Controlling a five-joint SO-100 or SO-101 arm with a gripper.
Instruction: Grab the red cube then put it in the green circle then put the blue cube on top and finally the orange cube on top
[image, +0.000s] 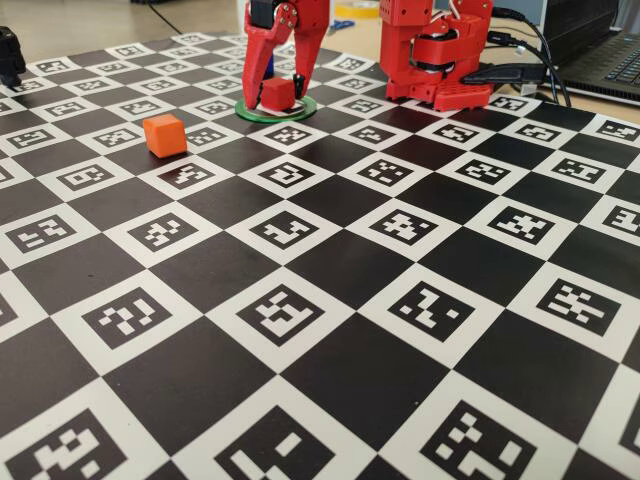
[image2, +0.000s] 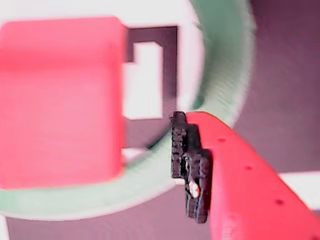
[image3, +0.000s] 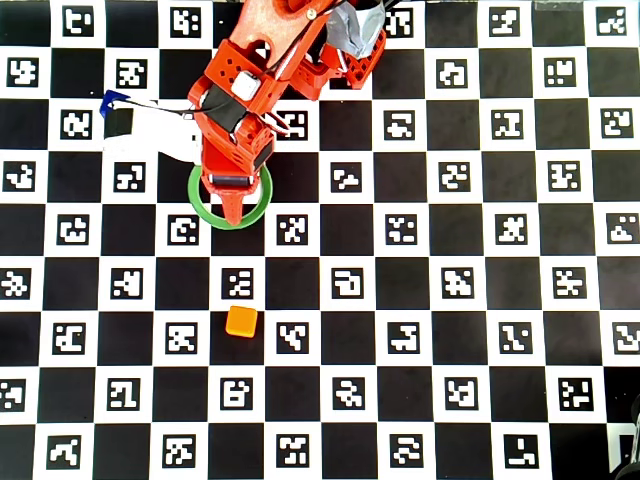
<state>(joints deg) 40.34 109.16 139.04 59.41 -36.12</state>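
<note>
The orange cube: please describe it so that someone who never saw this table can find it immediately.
Start from the black-and-white checkered board covered with printed markers. In the fixed view, the orange cube stands alone on the board, left of the green circle and nearer the camera. It is bright orange and untouched, while the darker red cube sits inside the ring under the gripper.

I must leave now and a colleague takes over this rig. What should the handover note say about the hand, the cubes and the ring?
Hand: down over the green circle, fingers either side of the red cube. The wrist view shows a gap between one finger pad and the cube, so it looks open.
Red cube: inside the green circle, apparently resting on the board.
Orange cube: alone on the board, nearer the fixed camera than the ring.
Blue cube: only a blue sliver shows behind the hand in the fixed view.
Done: the red cube looks placed.
Left: withdraw the hand, stack blue, then orange on top.
</note>
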